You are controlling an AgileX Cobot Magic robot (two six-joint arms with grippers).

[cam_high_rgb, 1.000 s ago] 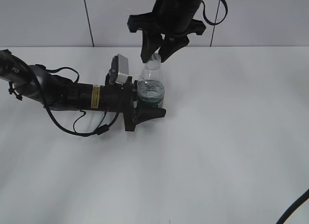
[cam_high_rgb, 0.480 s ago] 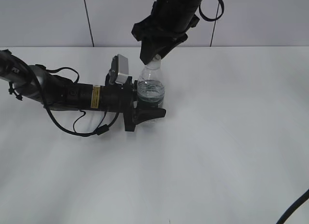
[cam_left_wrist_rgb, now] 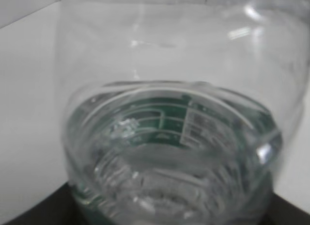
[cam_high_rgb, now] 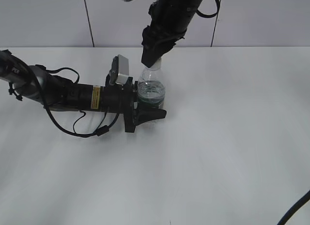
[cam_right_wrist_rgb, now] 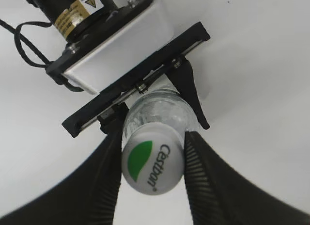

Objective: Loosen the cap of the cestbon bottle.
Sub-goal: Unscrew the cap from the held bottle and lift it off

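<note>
A white table (cam_high_rgb: 232, 147) is filling the exterior view, with a pale panelled wall (cam_high_rgb: 48, 16) running behind it. Two black robot arms are meeting near the table's middle left.

The left arm (cam_high_rgb: 63, 94) is lying low along the table, reaching in from the left edge. Its left gripper (cam_high_rgb: 147, 108) is clamping the lower body of the cestbon bottle (cam_high_rgb: 151, 89), one finger on each side at the level of the dark green label band. Judging by the task, this grip is bracing the bottle so it cannot spin while the top is being turned. In the left wrist view the clear ribbed plastic and green label are filling nearly the whole frame, so the bottle is sitting deep between those fingers.

The right arm (cam_high_rgb: 172, 16) is coming down from above, almost vertical. Its right gripper (cam_right_wrist_rgb: 152, 169) is closing narrowly onto the cap (cam_right_wrist_rgb: 151, 161), with a ridged black finger pressing each side of it. This top-down approach is lining the wrist up with the bottle's neck, which likely suits a twisting motion.

The bottle is standing upright on the table. The cap, white with a green leaf mark and "Cestbon" lettering, is sitting on the neck; whether it is loosened yet cannot be told.
</note>
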